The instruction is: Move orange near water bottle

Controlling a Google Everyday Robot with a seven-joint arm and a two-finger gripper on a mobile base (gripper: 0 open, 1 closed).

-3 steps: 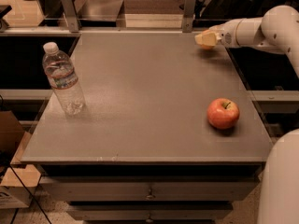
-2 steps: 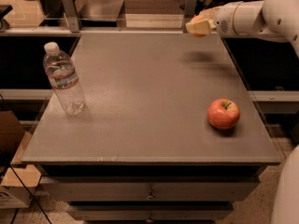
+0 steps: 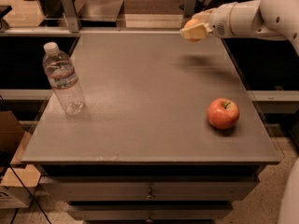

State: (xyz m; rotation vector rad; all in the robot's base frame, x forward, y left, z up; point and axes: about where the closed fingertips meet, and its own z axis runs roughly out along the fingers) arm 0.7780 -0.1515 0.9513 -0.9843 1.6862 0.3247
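The water bottle (image 3: 63, 80) stands upright near the left edge of the grey table (image 3: 140, 106); it is clear ribbed plastic with a white cap and a pale label band. My gripper (image 3: 193, 30) is raised above the table's far right part, shut on the orange (image 3: 190, 24), of which only a small orange patch shows between the pale fingers. The gripper casts a shadow on the table below it. The white arm reaches in from the upper right. The gripper is far to the right of the bottle.
A red-yellow apple (image 3: 223, 113) with a stem sits on the table's right side near the front. Metal posts (image 3: 69, 10) and a glass panel stand along the far edge. Drawers (image 3: 149, 190) are below the tabletop. A cardboard box (image 3: 9, 139) stands at the left.
The gripper with the orange has moved leftward and slightly upward along the far edge of the table. The bottle and apple have not moved.
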